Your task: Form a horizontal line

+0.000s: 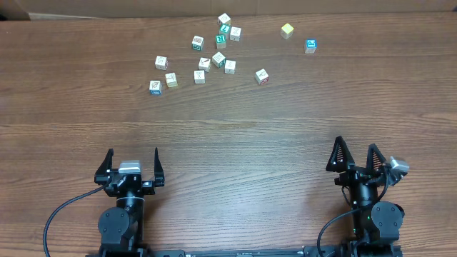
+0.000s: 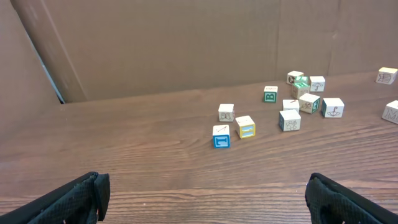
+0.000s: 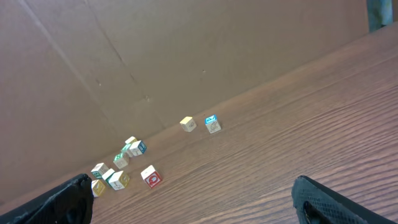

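Done: nothing yet; no line is seen.
Cubes: the small picture cubes (image 1: 218,59) are scattered loose at the far side of the tabletop (image 1: 228,143). Some are bunched close and a few are set apart on the right.
Still to do: four cubes must be picked and set edge to edge, it is judged.
Line's way: none yet; its long side should be laid from left to right.
Left fingers (image 1: 107,163): spread wide, nothing held, near the front edge.
Right fingers (image 1: 338,155): spread wide, nothing held, near the front edge.
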Controlling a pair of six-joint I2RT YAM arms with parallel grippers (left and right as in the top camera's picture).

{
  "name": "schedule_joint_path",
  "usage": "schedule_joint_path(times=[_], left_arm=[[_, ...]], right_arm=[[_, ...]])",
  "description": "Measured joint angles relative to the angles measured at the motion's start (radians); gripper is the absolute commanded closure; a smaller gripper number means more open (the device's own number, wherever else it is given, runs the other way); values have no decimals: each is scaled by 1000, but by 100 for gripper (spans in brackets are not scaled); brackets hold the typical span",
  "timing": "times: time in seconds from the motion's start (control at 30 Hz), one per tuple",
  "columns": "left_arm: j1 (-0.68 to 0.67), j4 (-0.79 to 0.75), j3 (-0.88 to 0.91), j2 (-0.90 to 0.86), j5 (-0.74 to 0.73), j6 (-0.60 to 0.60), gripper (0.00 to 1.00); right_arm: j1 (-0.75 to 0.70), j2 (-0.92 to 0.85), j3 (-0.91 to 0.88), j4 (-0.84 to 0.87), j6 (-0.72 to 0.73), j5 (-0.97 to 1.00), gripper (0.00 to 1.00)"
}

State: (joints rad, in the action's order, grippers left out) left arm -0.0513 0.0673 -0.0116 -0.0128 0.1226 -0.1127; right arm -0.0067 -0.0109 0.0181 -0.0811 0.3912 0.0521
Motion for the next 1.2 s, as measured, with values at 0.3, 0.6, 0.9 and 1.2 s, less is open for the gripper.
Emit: schedule_joint_path(times=[0.3, 0.6, 0.9, 1.2], left_arm=[[0, 0, 0, 0, 0, 0, 0], [0, -119, 3, 0, 1, -69, 0], [0, -95, 3, 0, 8, -125, 0], [0, -123, -69, 0, -49, -106, 0]], right_arm=[[0, 0, 0, 0, 0, 1, 0], [0, 0, 0, 0, 0, 0, 0], [0, 0, 0, -1, 0, 0, 0], [0, 0, 0, 0, 0, 0, 0]])
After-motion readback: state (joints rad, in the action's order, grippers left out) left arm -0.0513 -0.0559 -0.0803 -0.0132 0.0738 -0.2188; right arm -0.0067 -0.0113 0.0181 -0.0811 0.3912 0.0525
